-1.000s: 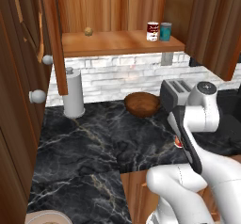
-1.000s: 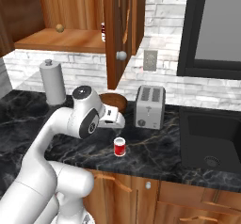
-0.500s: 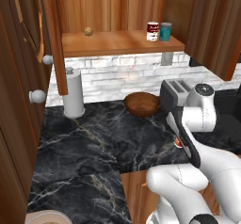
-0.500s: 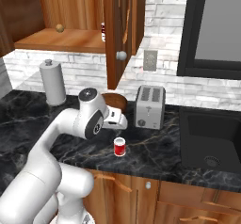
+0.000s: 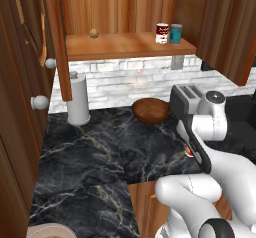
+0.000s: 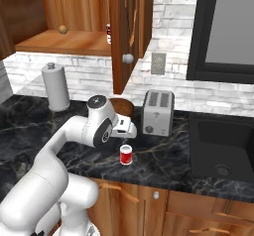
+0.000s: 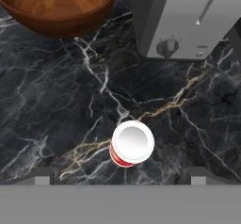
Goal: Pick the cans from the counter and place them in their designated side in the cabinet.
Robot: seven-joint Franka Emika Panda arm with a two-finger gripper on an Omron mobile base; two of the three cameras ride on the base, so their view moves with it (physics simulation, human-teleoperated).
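Observation:
The brighter red-and-white can (image 7: 132,144) stands upright on the black marble counter (image 7: 56,100), in front of the toaster. My gripper (image 7: 120,180) hangs just above it, open, with its fingertips (image 7: 42,177) wide apart on either side and nothing between them. From the right base the can (image 6: 126,154) sits right under the hand (image 6: 125,129). In the left base view the arm hides most of the can (image 5: 189,152). The dark red-and-white can (image 5: 161,33) stands on the cabinet shelf (image 5: 125,46) at its right end, beside a teal can (image 5: 175,33).
A silver toaster (image 6: 158,112) and a brown wooden bowl (image 5: 151,111) stand close behind the can. A paper towel holder (image 5: 78,98) is at the back left. An open cabinet door (image 6: 124,31) hangs above the bowl. A sink (image 6: 223,146) lies to the right.
The arm's elbow has swung slightly to the right and the hand has sunk a little over the red can. The can has stayed in place.

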